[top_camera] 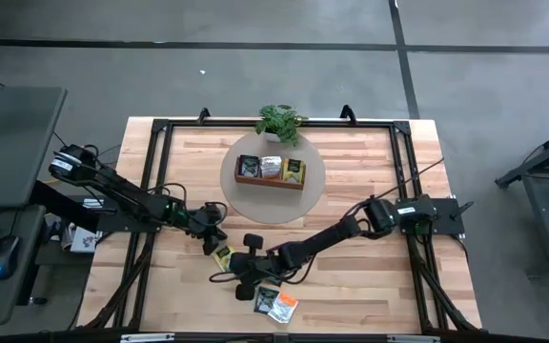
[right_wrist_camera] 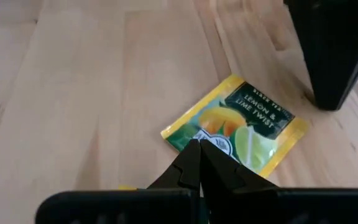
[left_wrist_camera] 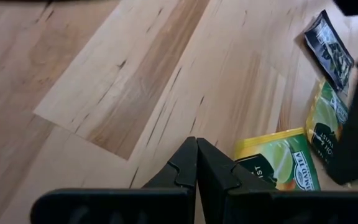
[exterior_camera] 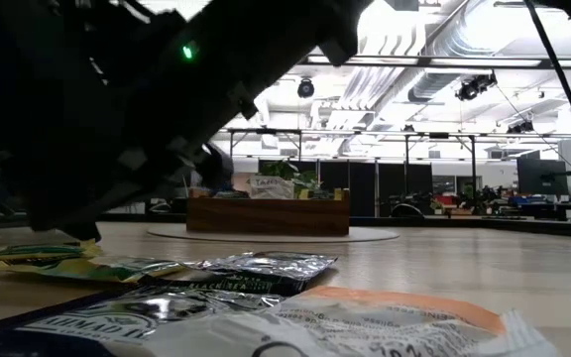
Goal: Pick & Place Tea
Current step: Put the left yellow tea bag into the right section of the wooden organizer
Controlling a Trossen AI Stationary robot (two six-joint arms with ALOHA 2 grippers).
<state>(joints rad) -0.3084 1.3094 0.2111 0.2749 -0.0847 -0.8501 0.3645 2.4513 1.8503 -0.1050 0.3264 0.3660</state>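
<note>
Loose tea sachets (top_camera: 276, 302) lie near the table's (top_camera: 370, 286) front edge, the tray (top_camera: 271, 171) well behind them.

The table (top_camera: 370, 276) is pale, matt planked wood; the tea sachets (exterior_camera: 266, 268) are glossy, crinkled foil; the fingers (left_wrist_camera: 194, 168) are matt black plastic.

Overhead view straight down; low view at tabletop level, perhaps partly blocked; wrist views close.

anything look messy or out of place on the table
Yes: several tea sachets lie scattered and overlapping at the table's near edge, at odd angles, while the wooden tray holds neatly filed ones. Both pincers, left and right, are shut beside the pile.
</note>
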